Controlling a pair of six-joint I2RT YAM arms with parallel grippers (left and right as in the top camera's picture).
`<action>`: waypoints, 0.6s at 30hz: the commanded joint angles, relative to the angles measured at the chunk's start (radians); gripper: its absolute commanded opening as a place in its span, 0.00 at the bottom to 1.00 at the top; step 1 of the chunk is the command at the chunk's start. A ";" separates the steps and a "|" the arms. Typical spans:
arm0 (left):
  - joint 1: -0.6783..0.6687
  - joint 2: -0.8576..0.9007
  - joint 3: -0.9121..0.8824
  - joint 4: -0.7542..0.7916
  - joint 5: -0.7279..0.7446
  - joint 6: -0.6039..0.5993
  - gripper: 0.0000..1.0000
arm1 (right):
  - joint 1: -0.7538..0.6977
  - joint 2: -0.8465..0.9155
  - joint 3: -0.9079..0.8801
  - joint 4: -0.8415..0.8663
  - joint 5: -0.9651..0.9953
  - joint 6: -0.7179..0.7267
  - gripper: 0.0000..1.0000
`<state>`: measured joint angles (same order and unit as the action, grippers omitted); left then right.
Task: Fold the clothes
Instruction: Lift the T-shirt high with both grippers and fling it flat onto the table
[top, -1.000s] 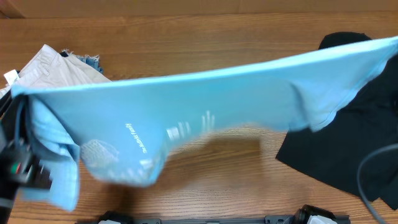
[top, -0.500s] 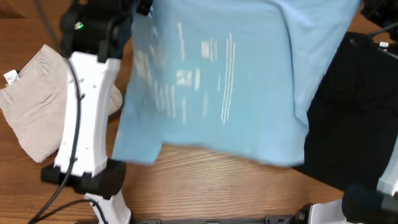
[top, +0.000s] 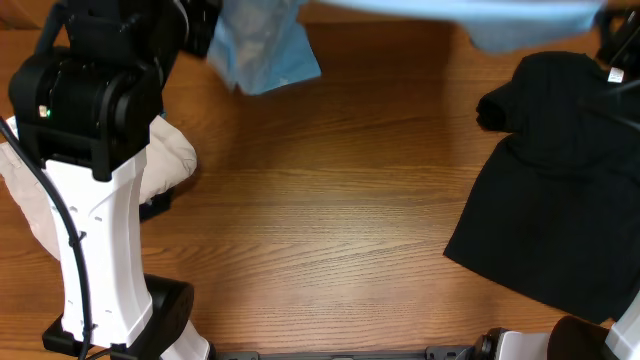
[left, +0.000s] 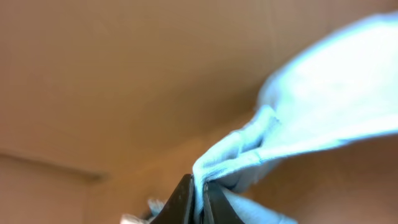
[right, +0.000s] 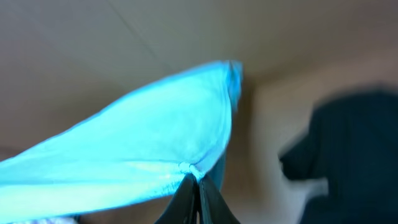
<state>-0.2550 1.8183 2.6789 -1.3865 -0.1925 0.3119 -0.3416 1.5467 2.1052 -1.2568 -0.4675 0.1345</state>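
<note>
Closest in, open wood of the desk (top: 330, 250) runs between the two arms. The white column of the left arm (top: 95, 210) rises at the near left over a crumpled beige garment (top: 165, 165). Well apart from it, on the right, the black T-shirt (top: 560, 170) lies spread but rumpled on the desk, one sleeve curled toward the middle.

Farther back, the blue T-shirt (top: 480, 14) is off the desk entirely. It is strung along the far edge between both tools, with a loose bunch of cloth hanging beside the left arm's head. The wrist views show how each end is held. The left tool (left: 196, 202) is pressed together on a folded hem. The right tool (right: 196, 196) has its fingers closed to a point, pinching a gathered edge of the same shirt, with the black T-shirt dim behind it.

The step in hand looks like airing out and stretching the blue T-shirt before the first fold, so the task appears to be at an early stage. The next move likely calls for both tools to come down together with the cloth kept taut. That would lay the shirt flat on the open middle of the desk, short of the black T-shirt and the beige garment.

No basket, box or bin is in view.
</note>
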 joint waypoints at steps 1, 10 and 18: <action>-0.002 0.039 -0.002 -0.169 0.137 -0.019 0.09 | -0.006 0.004 0.008 -0.156 0.066 -0.112 0.04; -0.001 0.043 -0.012 -0.303 0.211 0.007 0.41 | -0.006 0.004 0.008 -0.437 0.173 -0.184 0.34; 0.017 0.043 -0.012 -0.190 0.193 -0.057 0.94 | -0.006 0.031 -0.021 -0.319 0.175 -0.084 0.76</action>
<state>-0.2546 1.8629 2.6690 -1.6299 0.0067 0.3092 -0.3462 1.5543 2.0998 -1.6123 -0.3031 -0.0048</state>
